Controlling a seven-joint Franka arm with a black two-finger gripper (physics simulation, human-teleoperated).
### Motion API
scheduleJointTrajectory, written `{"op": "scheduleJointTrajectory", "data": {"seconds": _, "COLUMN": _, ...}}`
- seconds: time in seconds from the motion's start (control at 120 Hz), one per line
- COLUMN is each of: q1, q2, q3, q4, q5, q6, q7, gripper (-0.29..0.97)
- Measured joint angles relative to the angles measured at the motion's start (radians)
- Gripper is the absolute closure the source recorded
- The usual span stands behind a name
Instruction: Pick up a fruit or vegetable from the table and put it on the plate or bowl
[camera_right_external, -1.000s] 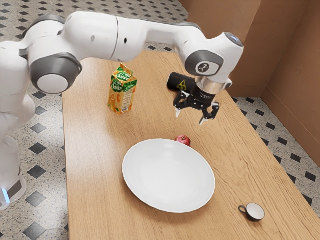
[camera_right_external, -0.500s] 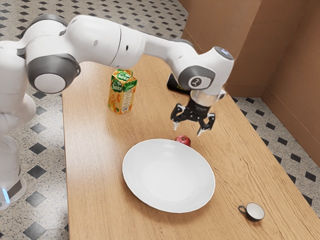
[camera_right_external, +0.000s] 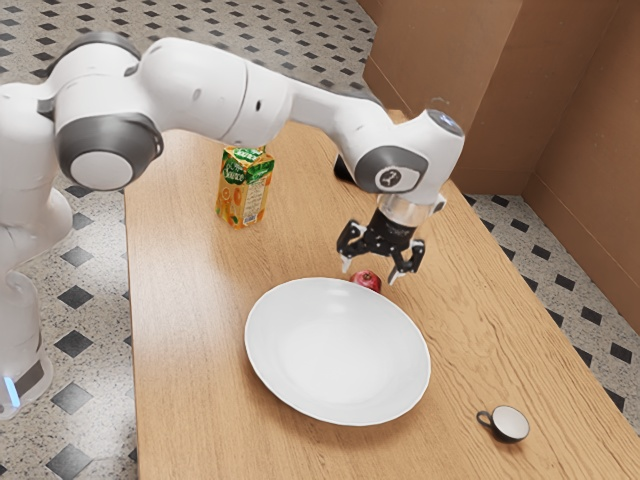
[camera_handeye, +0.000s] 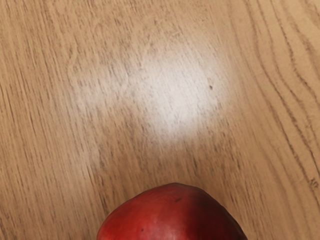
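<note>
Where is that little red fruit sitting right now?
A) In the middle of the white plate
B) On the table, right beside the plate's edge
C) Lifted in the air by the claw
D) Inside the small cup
B: the red fruit rests on the wooden table against the far rim of the white plate, with the open gripper hovering just over it, not holding it.

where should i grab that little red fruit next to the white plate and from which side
Take the small round red fruit across its widest middle, straight down from above: it sits low on the wooden table close by the round white plate's rim, so a sideways approach looks cramped. The open black pincer hangs right over it.
</note>
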Motion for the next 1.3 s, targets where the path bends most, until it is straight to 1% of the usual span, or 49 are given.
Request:
{"op": "scheduleJointTrajectory", "data": {"seconds": 0.233, "q1": 0.016, "q2": 0.019, "q3": -0.004, "q4": -0.009, "q5": -0.025, "q6": 0.024, "q7": 0.004, "gripper": 0.02}}
{"op": "scheduleJointTrajectory", "data": {"seconds": 0.342, "q1": 0.036, "q2": 0.024, "q3": -0.032, "q4": -0.019, "q5": -0.028, "q6": 0.043, "q7": 0.006, "gripper": 0.02}}
{"op": "scheduleJointTrajectory", "data": {"seconds": 0.683, "q1": 0.079, "q2": 0.040, "q3": -0.075, "q4": -0.028, "q5": -0.037, "q6": 0.089, "q7": 0.014, "gripper": 0.02}}
{"op": "scheduleJointTrajectory", "data": {"seconds": 0.733, "q1": 0.079, "q2": 0.041, "q3": -0.076, "q4": -0.028, "q5": -0.038, "q6": 0.093, "q7": 0.016, "gripper": 0.06}}
{"op": "scheduleJointTrajectory", "data": {"seconds": 0.825, "q1": 0.078, "q2": 0.041, "q3": -0.076, "q4": -0.028, "q5": -0.038, "q6": 0.097, "q7": 0.018, "gripper": 0.18}}
{"op": "scheduleJointTrajectory", "data": {"seconds": 0.917, "q1": 0.078, "q2": 0.044, "q3": -0.076, "q4": -0.028, "q5": -0.039, "q6": 0.100, "q7": 0.020, "gripper": 0.24}}
{"op": "scheduleJointTrajectory", "data": {"seconds": 1.042, "q1": 0.078, "q2": 0.046, "q3": -0.076, "q4": -0.028, "q5": -0.039, "q6": 0.102, "q7": 0.022, "gripper": 0.29}}
{"op": "scheduleJointTrajectory", "data": {"seconds": 1.3, "q1": 0.077, "q2": 0.036, "q3": -0.070, "q4": -0.022, "q5": -0.034, "q6": 0.095, "q7": 0.025, "gripper": 0.33}}
